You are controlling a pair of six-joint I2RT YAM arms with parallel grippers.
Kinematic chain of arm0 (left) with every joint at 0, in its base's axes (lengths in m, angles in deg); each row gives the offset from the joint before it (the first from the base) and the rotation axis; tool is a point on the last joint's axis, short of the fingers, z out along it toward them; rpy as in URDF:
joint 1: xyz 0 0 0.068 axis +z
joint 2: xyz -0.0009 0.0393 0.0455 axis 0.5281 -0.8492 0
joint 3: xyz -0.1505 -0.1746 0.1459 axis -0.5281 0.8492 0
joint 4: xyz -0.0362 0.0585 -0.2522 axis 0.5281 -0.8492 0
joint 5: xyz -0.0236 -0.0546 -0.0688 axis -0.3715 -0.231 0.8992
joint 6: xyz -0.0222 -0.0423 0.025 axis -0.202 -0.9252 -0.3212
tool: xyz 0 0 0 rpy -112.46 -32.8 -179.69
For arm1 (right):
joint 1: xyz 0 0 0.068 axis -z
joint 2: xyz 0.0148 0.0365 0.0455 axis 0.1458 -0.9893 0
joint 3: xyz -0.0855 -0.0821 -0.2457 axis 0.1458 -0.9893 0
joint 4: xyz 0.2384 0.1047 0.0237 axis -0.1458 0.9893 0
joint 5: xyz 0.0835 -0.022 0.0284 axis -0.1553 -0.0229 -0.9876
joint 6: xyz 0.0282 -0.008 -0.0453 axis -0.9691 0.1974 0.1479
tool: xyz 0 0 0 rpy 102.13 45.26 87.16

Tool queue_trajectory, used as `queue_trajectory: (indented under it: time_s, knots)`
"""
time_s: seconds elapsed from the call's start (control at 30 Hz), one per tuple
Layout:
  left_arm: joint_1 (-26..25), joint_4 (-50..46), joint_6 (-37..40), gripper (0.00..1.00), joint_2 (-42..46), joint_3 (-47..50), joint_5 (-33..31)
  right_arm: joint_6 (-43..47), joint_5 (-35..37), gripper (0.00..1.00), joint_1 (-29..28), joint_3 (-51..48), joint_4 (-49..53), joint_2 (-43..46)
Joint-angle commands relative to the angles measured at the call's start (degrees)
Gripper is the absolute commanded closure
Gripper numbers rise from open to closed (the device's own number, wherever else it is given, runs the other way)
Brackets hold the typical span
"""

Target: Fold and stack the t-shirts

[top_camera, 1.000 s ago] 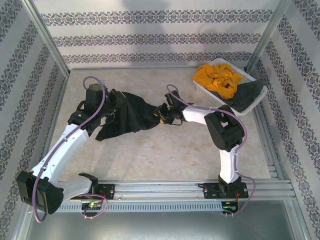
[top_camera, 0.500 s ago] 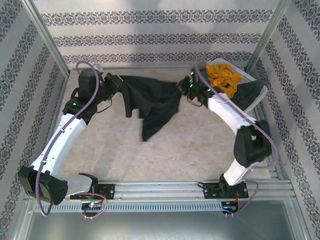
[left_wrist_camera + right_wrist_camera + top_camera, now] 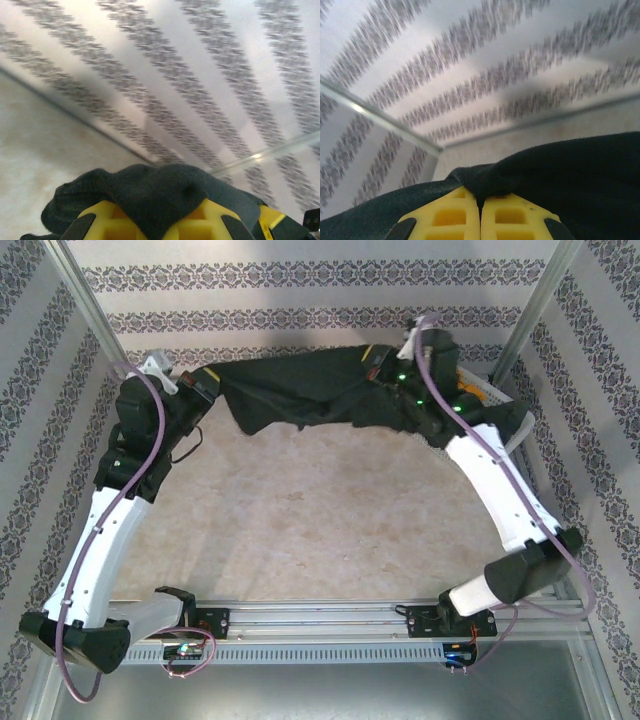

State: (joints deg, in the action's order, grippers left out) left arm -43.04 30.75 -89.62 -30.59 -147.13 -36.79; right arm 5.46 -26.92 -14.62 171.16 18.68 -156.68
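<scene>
black t-shirt (image 3: 300,390) | slung between left jaws, right jaws | both clamped

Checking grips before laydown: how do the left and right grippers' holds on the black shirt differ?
Left gripper has a thick wad of the black t-shirt bunched over its fingers; right gripper pinches a thin fold, fingers pressed together. Left sits at the far left, right by the basket. Both are shut on it.

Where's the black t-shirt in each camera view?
Top external: black t-shirt stretched between left gripper and right gripper, at the back.
Left wrist: bottom centre, bunched over yellow fingers.
Right wrist: along the bottom, pinched between yellow fingers.
Shared landmark: striped wallpaper.
</scene>
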Motion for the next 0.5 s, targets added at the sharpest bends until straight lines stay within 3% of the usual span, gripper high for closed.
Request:
queue_trajectory:
  time_s: [0.0,0.07,0.2,0.37,0.47]
  knots:
    - [2.1,-14.3,1.9,1.0,-0.4,5.0,-7.9,-4.6,-7.1,0.87,-4.1,-5.3,4.6,-8.1]
    - [3.7,-16.8,1.5,1.0,0.6,9.0,-8.9,-6.7,-12.0,0.65,-6.0,-7.1,4.3,-11.9]
    - [6.0,-19.3,2.4,1.0,3.3,14.3,-9.4,-4.9,-9.5,0.45,-6.9,-10.4,6.0,-9.9]
    - [6.1,-20.7,3.7,1.0,4.5,15.7,-9.1,-9.5,-6.0,0.49,-2.4,-24.0,4.5,-3.7]
    - [6.2,-20.4,3.9,1.0,4.6,15.9,-8.5,-13.3,-5.4,0.64,-0.7,-33.3,-0.2,-2.0]
